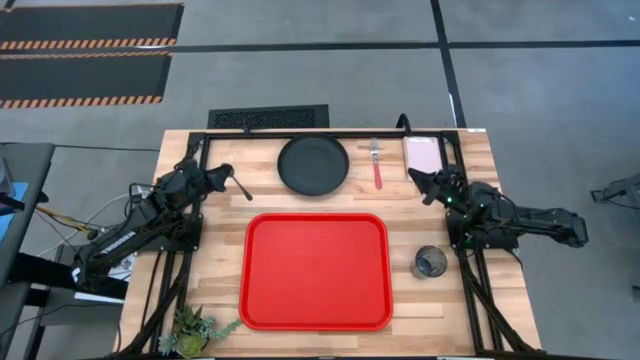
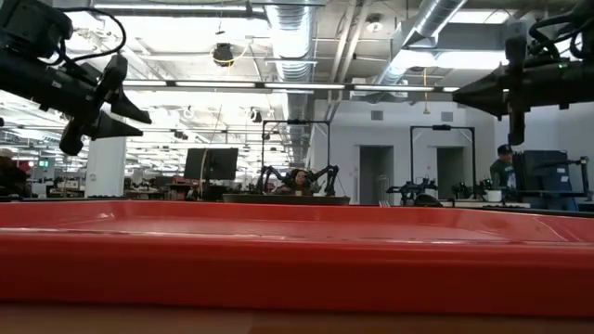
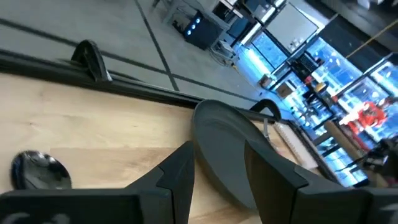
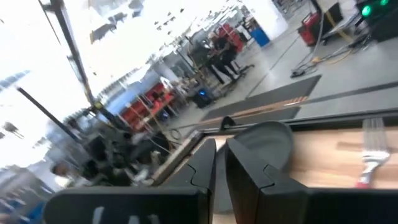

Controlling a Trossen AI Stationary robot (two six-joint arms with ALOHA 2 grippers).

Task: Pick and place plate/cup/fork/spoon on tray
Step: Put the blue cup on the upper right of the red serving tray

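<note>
Nearest the front edge of the light wooden slatted table, a small green potted plant at the left corner. Just beyond, the large bright red rounded-rectangle plastic tray at table centre, nothing on it, its rim filling the low view. To its right, standing apart on the wood, the small see-through dark-tinted cup. Farther back, both arms raised above the table: left gripper on the left, fingers spread with a clear gap between them; right gripper on the right, fingers parted only by a narrow slit, holding nothing. Beside the left gripper on the wood, the small thin dark metal spoon, its oval bowl off to one side of the fingers, not between them. Beyond the tray, the round flat black plate, seen past the gap of the left fingers and ahead of the right fingers too, untouched. Right of the plate, the slim red-handled fork with silver tines, lying clear of the right fingers. Farthest right at the back, a small pale pinkish rectangular pad.
</note>
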